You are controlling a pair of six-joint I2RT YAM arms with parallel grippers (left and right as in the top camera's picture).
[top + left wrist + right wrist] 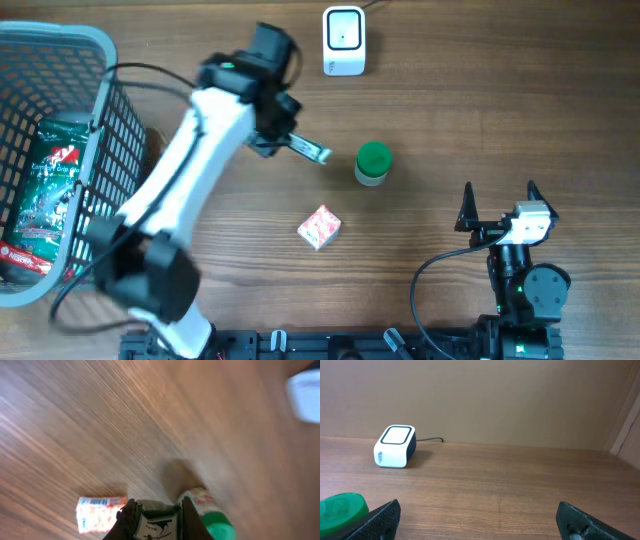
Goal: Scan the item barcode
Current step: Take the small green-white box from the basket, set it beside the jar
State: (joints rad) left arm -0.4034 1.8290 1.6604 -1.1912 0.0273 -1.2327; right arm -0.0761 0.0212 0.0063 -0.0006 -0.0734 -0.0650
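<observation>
While the left pincer [297,146] is clenched on a small flat packet [316,152] over mid-surface, the scanner [343,40] sits at the far edge, well apart. Judged: pick-up done, and presenting the barcode to the scanner remains. Right pincer [500,190] is released, idle by the near right corner.

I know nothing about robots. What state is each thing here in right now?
left pincer: shut on the small labelled item.
right pincer: open, empty.
green-lidded jar: upright, lid on.
red packet: lying on the table, untouched.
scanner: sitting on the table, cable attached.
basket: holds a green packet.
</observation>
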